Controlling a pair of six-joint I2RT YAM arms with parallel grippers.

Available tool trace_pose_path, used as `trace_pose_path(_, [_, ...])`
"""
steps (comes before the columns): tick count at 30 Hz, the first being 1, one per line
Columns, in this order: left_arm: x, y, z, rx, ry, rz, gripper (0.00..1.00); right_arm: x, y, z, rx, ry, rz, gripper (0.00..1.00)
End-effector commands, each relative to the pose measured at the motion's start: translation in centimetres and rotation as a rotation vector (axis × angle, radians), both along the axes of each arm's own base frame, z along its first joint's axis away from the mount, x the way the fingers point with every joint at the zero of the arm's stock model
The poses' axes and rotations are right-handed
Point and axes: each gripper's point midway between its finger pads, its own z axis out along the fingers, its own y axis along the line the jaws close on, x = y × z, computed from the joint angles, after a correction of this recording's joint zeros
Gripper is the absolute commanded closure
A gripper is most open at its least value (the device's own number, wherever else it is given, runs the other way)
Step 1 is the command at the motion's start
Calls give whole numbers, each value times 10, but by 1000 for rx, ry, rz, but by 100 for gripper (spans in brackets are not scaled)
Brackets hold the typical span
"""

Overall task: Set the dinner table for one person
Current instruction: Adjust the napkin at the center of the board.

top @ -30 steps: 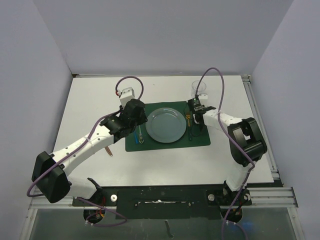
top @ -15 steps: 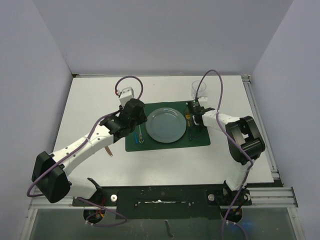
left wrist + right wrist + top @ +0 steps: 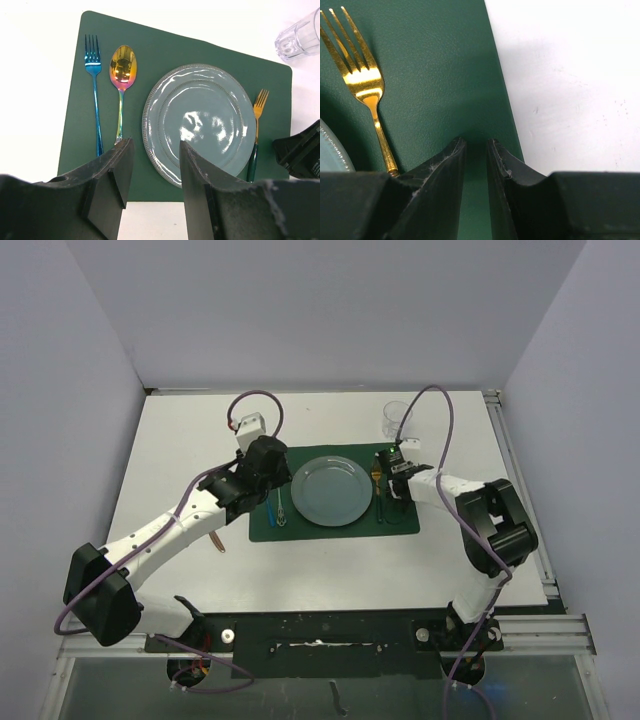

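Bench point(image 3: 180, 440), white and rail-edged, spreads beneath both arms and carries a dark green placemat point(image 3: 330, 532) at its middle. Across the mat, from the bench's left side to its right, lie a blue fork point(image 3: 94, 95), an iridescent spoon point(image 3: 122, 67), a grey-blue plate point(image 3: 200, 122) and a gold fork point(image 3: 362, 75). A clear glass point(image 3: 397, 417) stands toward the far right corner. The left claw point(image 3: 152, 150) hovers released above the mat's left part. The right claw point(image 3: 476, 145), fingers narrowly parted and grasping nothing, hangs over the mat's right edge.

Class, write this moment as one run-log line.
left fingers: open, empty | right fingers: narrow gap, empty, over placemat beside gold fork | plate: on placemat
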Motion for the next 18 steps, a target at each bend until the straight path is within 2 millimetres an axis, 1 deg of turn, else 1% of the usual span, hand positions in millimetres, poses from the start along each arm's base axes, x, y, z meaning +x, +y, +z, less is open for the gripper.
trace_pose_path(1, [8,-1,21,-45,-64,1,60,-41,5,-21,2,130,26,75])
trace_pose_path(5, [8,-1,20,-47,-64,1,60,-46,9,-22,-8,139,34,75])
trace_pose_path(11, [7,0,20,-47,-64,2,60,-42,7,-20,-40,139,31,75])
trace_pose_path(15, [6,2,19,-43,-61,5,60,-35,6,-11,-57,121,26,75])
trace_pose_path(18, [6,6,18,-30,-56,22,60,-29,8,4,-51,93,30,74])
